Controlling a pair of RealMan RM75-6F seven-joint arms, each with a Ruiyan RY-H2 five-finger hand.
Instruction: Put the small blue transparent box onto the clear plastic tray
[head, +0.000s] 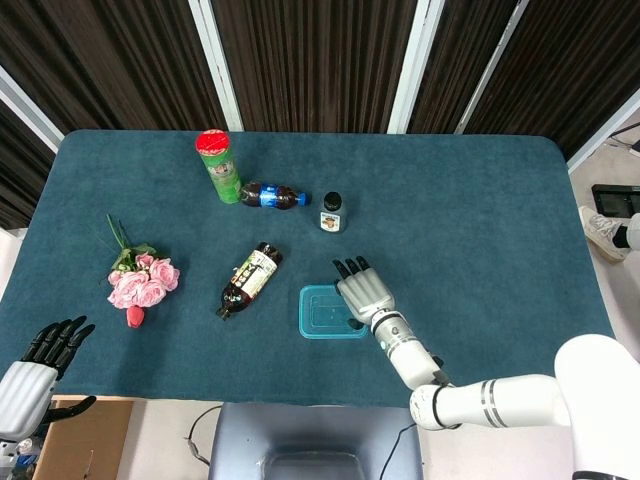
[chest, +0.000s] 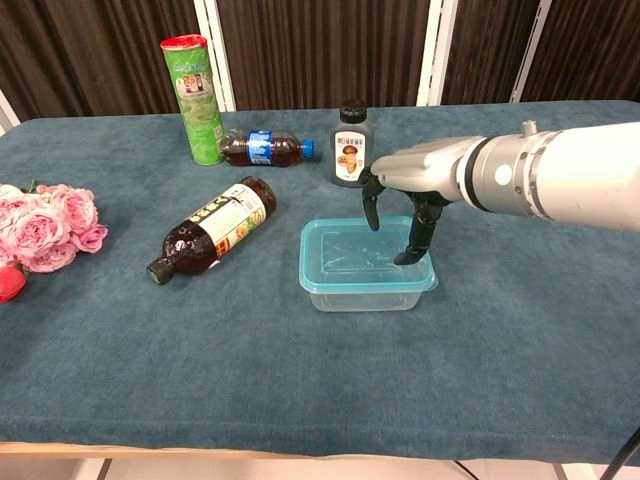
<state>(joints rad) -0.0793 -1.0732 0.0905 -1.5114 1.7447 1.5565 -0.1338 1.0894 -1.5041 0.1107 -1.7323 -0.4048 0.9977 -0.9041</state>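
The small blue transparent box (head: 322, 312) (chest: 350, 262) sits on the teal tablecloth near the front middle. My right hand (head: 362, 290) (chest: 420, 175) hovers over its right end with the fingers pointing down and apart. One fingertip touches the box top near the right rim, and another hangs just inside the far rim. The hand does not grip the box. My left hand (head: 35, 368) is off the table at the bottom left of the head view, fingers spread and holding nothing. No clear plastic tray shows in either view.
A small dark bottle (head: 331, 212) (chest: 350, 145) stands just behind the box. A brown bottle (head: 250, 279) (chest: 212, 228) lies to its left. Further back are a lying cola bottle (head: 272, 195) and a green can (head: 218, 165). Pink roses (head: 140, 280) lie at the left.
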